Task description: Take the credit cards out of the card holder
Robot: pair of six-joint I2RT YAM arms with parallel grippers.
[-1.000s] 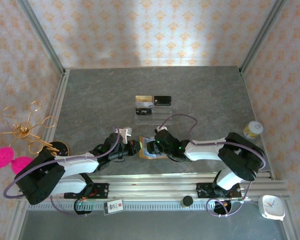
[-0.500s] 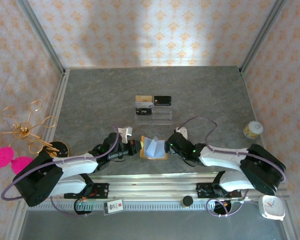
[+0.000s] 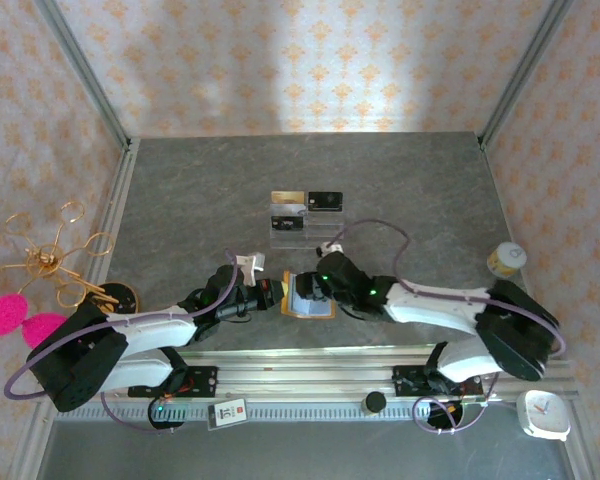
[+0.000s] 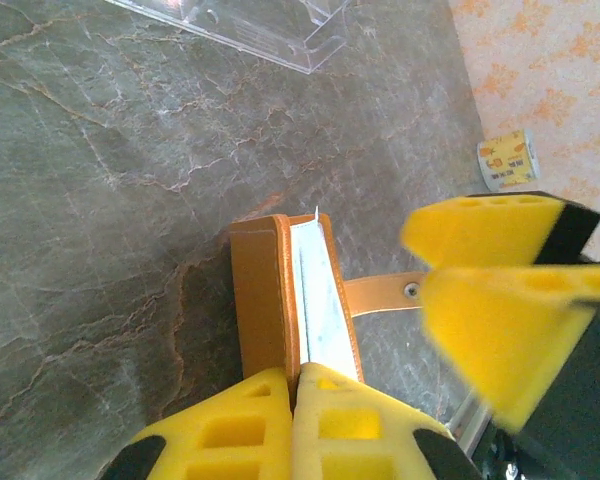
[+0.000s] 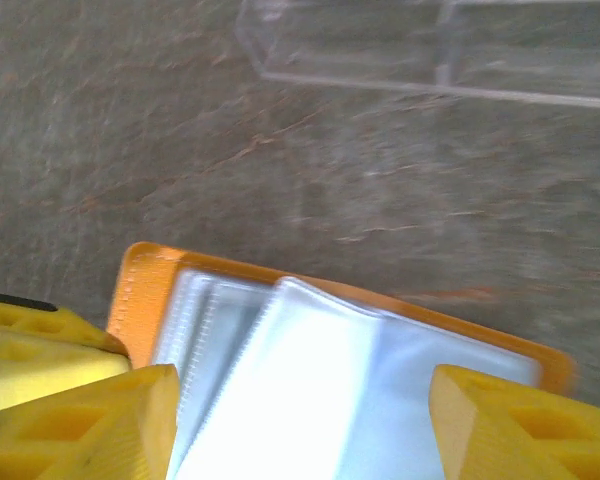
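Card holder [image 3: 316,312], tan-orange leather, lying open on the grey marbled worktop [image 3: 180,200], at the middle of the near edge. Pale, clear-looking leaves [image 5: 310,390] fanned up from its inside; whether any of these is a card, not discernible. Strap tab [image 4: 385,293] pointing toward the right edge.

Left jaws pinched shut on the card holder's [image 4: 260,290] left border, yellow fingers [image 4: 242,432] pressed together over the leather. Left arm [image 3: 150,328] reaching in low from the near left corner.

Right jaws spread wide above the card holder [image 5: 142,290], one yellow finger [image 5: 100,425] at each side of the pale leaves, nothing clamped between them; contact with the leaves not discernible. Right arm [image 3: 450,305] stretched along the near edge from the near right corner.

Clear acrylic stand [image 3: 315,232] at the centre of the worktop, well apart from the card holder. On its tiers: gold card [image 3: 286,198], black card [image 3: 325,200], silver-white card [image 3: 290,210], dark card [image 3: 286,222].

Small yellow-and-white canister [image 3: 506,259] upright by the right edge.

Beyond the left edge, gold wire stand [image 3: 50,258] with pink puffs [image 3: 5,314]. Beyond the near right corner, white clock [image 3: 545,413].
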